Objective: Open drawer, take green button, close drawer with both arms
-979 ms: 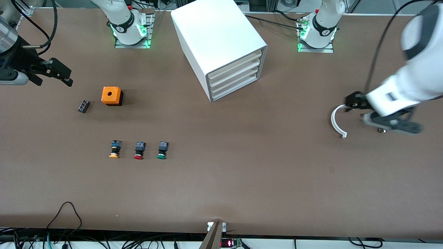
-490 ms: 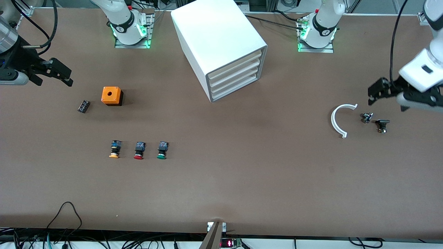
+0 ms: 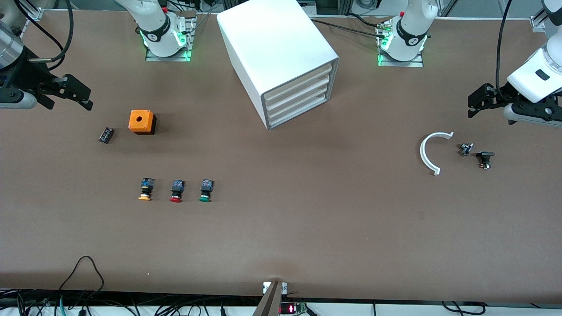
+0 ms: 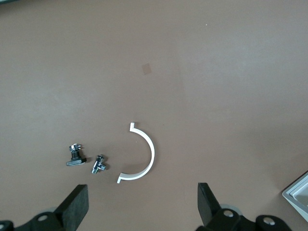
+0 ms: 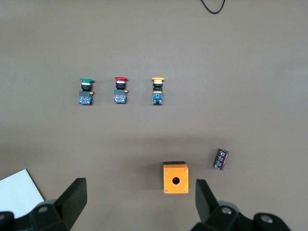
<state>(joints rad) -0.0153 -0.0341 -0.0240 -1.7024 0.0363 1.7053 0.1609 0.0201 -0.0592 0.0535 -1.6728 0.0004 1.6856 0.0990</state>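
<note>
The white cabinet (image 3: 281,52) stands at the middle of the table near the robots' bases, with all four drawers (image 3: 298,94) shut. The green-capped button (image 3: 205,191) lies on the open table, last in a row of three, farthest from the right arm; it also shows in the right wrist view (image 5: 86,90). My right gripper (image 3: 69,105) is open and empty in the air at the right arm's end, its fingers wide apart (image 5: 139,207). My left gripper (image 3: 489,112) is open and empty in the air at the left arm's end (image 4: 143,211).
An orange box with a hole (image 3: 142,121) and a small black cylinder (image 3: 106,134) lie near the right gripper. Orange-capped (image 3: 145,189) and red-capped (image 3: 176,191) buttons lie beside the green one. A white curved piece (image 3: 428,153) and two small parts (image 3: 465,149) (image 3: 484,159) lie under the left gripper.
My left gripper has risen a little higher above the table and drawn back toward its end; the two small parts now lie uncovered. The right arm has not moved.
</note>
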